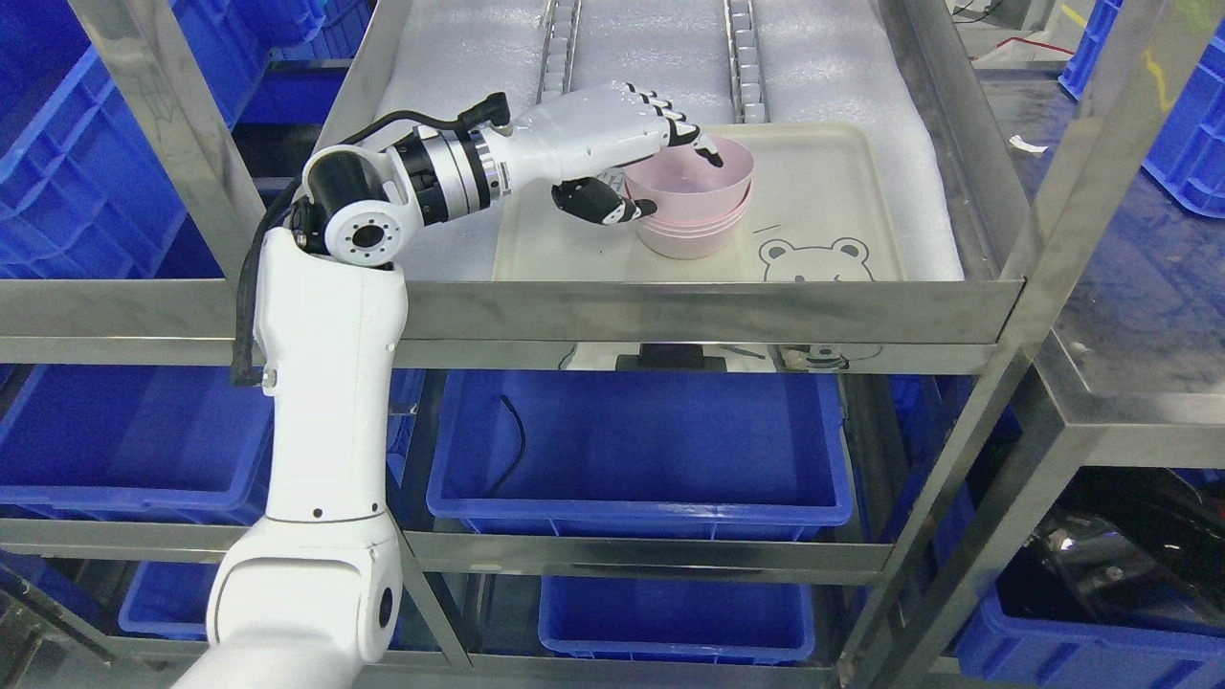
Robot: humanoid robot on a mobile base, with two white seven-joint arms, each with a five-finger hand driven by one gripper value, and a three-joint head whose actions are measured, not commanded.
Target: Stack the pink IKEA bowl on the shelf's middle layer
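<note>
Several pink bowls (691, 237) sit nested in a stack on a cream tray (833, 182) with a bear drawing, on the shelf's foam-lined layer. The top pink bowl (713, 191) rests slightly tilted in the stack. My left hand (678, 182) reaches in from the left and is shut on this top bowl's near-left rim, with its fingers (681, 129) hooked over the rim into the bowl and the thumb (612, 203) pressed against the outer wall. My right arm does not show.
A steel front rail (670, 311) runs just below the tray. Steel uprights (172, 124) flank the opening. Two roller tracks (745, 57) run along the white foam behind. Blue bins (641, 450) fill the lower layers, and blue crates (57, 163) stand at both sides.
</note>
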